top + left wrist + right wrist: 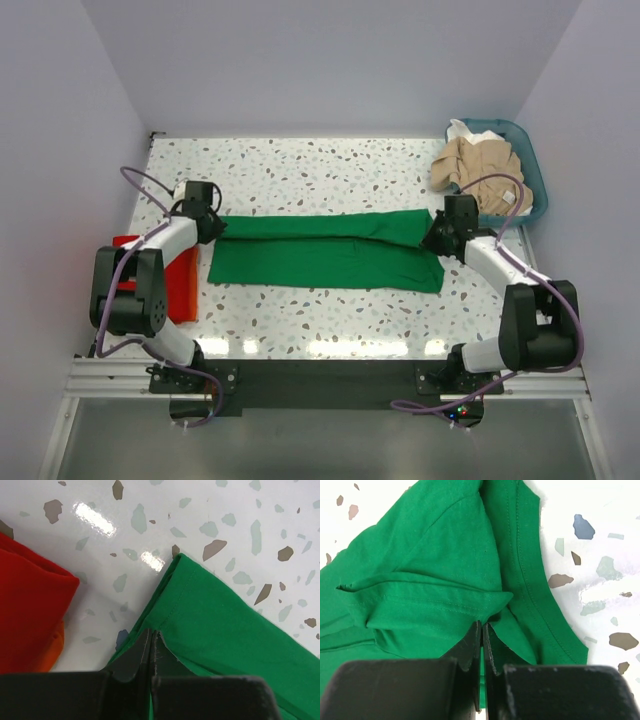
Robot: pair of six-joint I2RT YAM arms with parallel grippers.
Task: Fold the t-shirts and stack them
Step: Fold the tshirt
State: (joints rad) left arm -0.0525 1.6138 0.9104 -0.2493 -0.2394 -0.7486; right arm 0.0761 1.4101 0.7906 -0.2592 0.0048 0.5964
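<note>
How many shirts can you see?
5: green shirt spread mid-table, red shirt folded at the left, orange shirt under it, beige shirt and white shirt in the basket. More may hide underneath.

Left claw pinches the green t-shirt edge (red t-shirt lies apart, leftward).

One green t-shirt, one red t-shirt, speckled white table.
</note>
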